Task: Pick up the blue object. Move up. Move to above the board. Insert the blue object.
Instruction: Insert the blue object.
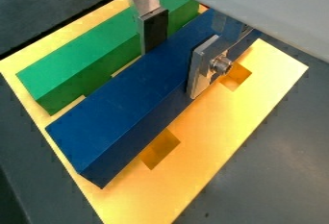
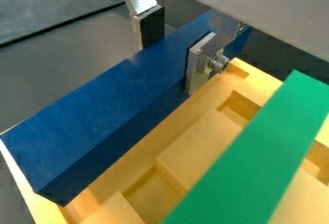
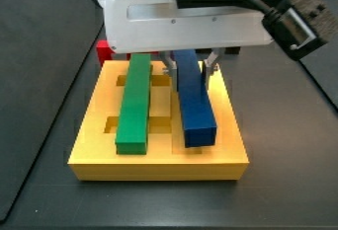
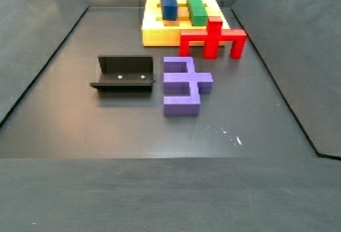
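**A:** Where is the blue bar (image 3: 195, 102)?

**B:** At the board (image 3: 158, 158), lengthwise above a groove on its right side, parallel to the green bar (image 3: 133, 104) on the left. In both side views it looks raised, so the insertion seems not yet done.

**A:** And the gripper (image 1: 179, 43)?

**B:** Over the far part of the blue bar. In both wrist views the silver fingers (image 2: 202, 62) stand on either side of it, set about as wide as the bar, pads at its long faces. They press on the bar and have not let go.

**A:** How should the bar handle?

**B:** It looks rigid and smooth-sided, probably light plastic, so not fragile but perhaps a little slippery. Being long, it would tip if held near an end; the middle of its long faces is the best hold.

**A:** Anything else around?

**B:** A red piece (image 4: 213, 40) touches the board's near right side; the purple block (image 4: 185, 81) and fixture (image 4: 123, 75) lie well apart, nearer.
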